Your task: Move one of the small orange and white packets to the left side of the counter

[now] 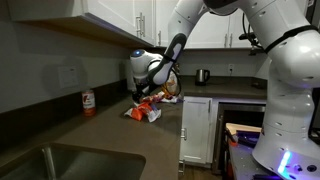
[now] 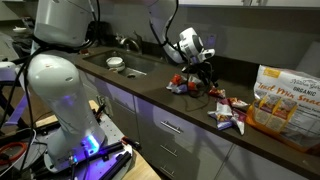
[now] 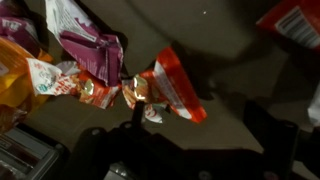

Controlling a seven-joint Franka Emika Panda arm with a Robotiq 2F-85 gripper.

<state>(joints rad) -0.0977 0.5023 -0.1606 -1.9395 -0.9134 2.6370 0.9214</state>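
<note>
Fingers (image 3: 262, 120) spread apart, straddling orange and white packet (image 3: 170, 88), gripper (image 1: 161, 90) low over heap of snack packets (image 1: 143, 112) on dark counter (image 1: 110, 142)

sink (image 1: 55, 160): 1 | red bottle (image 1: 88, 102) near sink: 1 | kettle (image 1: 202, 75) far from sink: 1 | big bag (image 2: 285, 95) far from sink: 1 | packet heaps (image 2: 228, 112): 2

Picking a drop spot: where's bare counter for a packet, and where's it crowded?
Bare: the counter between the sink and the packet pile, bordered at the wall by a red bottle. Crowded: under the gripper, where packets overlap, and on the far side of the pile, up against the large snack bag.
</note>
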